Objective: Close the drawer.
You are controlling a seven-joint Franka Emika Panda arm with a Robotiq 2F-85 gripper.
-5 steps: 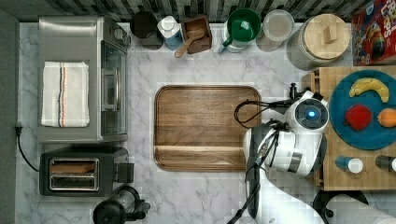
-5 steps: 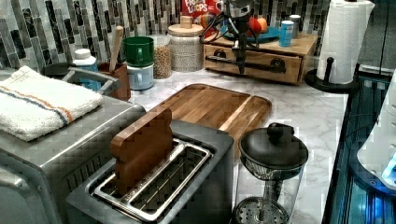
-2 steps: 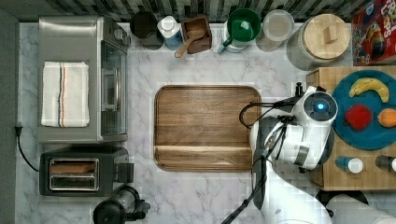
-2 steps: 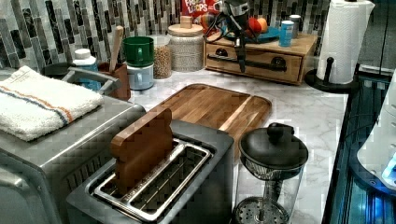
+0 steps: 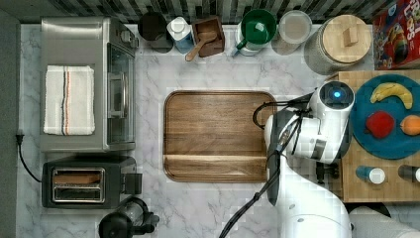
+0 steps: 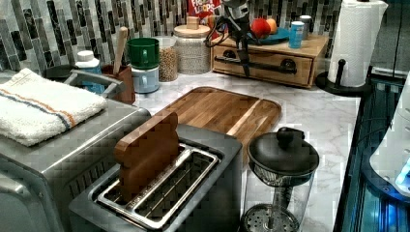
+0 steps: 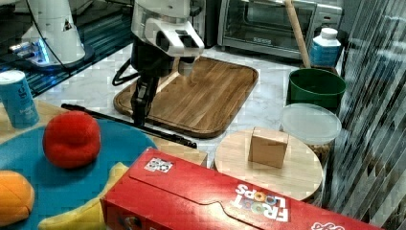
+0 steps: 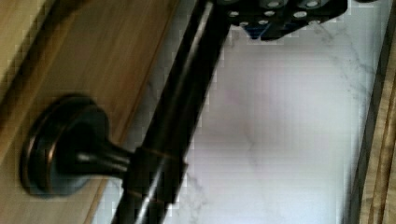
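Since the earlier frame the arm is shifting toward the top view's right, carrying the drawer [image 6: 263,62] in under the butcher-block top [image 5: 364,171]. The fingers [image 6: 245,65] are hanging down against the black bar handle [image 7: 127,122], at the drawer's front; they are nearly shut, gripping it. Behind them, the wooden tray [image 5: 218,135] is lying on the marble bench [image 5: 218,79].

counter [image 5: 218,64]: white marble | on it: wooden tray [image 5: 218,135], toaster [image 5: 84,181], toaster oven [image 5: 86,82], drawer box [image 6: 270,58]
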